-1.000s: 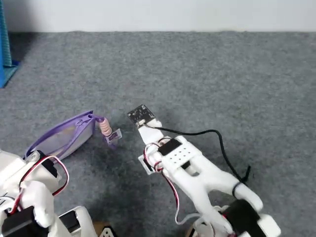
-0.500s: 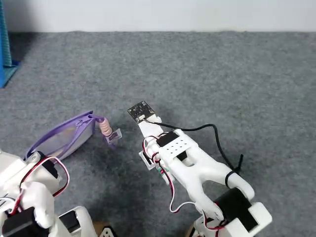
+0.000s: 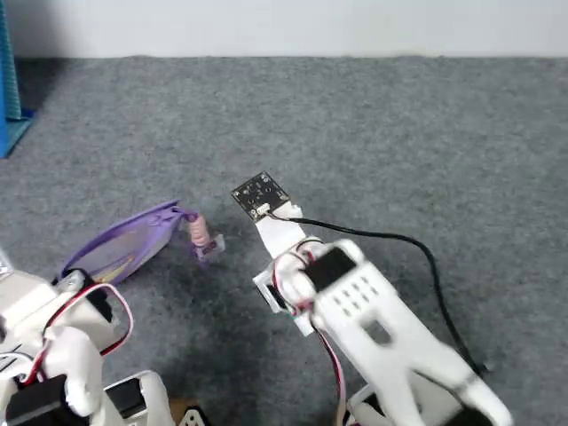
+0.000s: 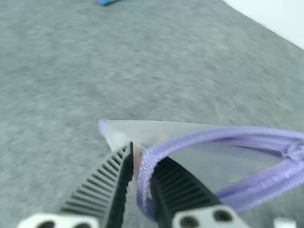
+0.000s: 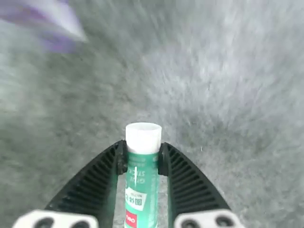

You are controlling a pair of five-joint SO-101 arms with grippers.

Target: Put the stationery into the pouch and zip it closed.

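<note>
We note the grey felt-covered table (image 3: pixel 399 133) running back to a white wall (image 3: pixel 284 27) on the far side. A blue object (image 3: pixel 11 80) stands at the far left edge. The right arm (image 3: pixel 373 328), white with red and white wires, comes in from the near right and points toward the middle of the table. Its wrist sits just right of the pouch's open end. The left arm (image 3: pixel 53 355) sits in the near left corner, at the pouch's near end. The pouch (image 3: pixel 124 244) is held up off the table left of centre, clear-sided with a purple zip edge. It slants from near left to far right, and we see its mouth parted along the zip. The left gripper (image 4: pixel 141 159) is clamped on the pouch (image 4: pixel 213 142): one jaw lies on each side of the purple zip edge at the pouch's near left corner. A black cable (image 3: pixel 399 238) runs from the right arm's wrist off toward the near right. The right gripper (image 5: pixel 142 154) is closed on the glue stick (image 5: pixel 142 137), a green tube with a white cap. Both jaws press against its sides just below the cap, and the cap end sticks out past the fingertips over bare table. From this wrist we see the pouch (image 5: pixel 52 23) as a purple shape farther off, apart from the glue stick. A small pink zip charm (image 3: pixel 197 232) hangs at the pouch's far right end, between the pouch and the right arm's wrist.
</note>
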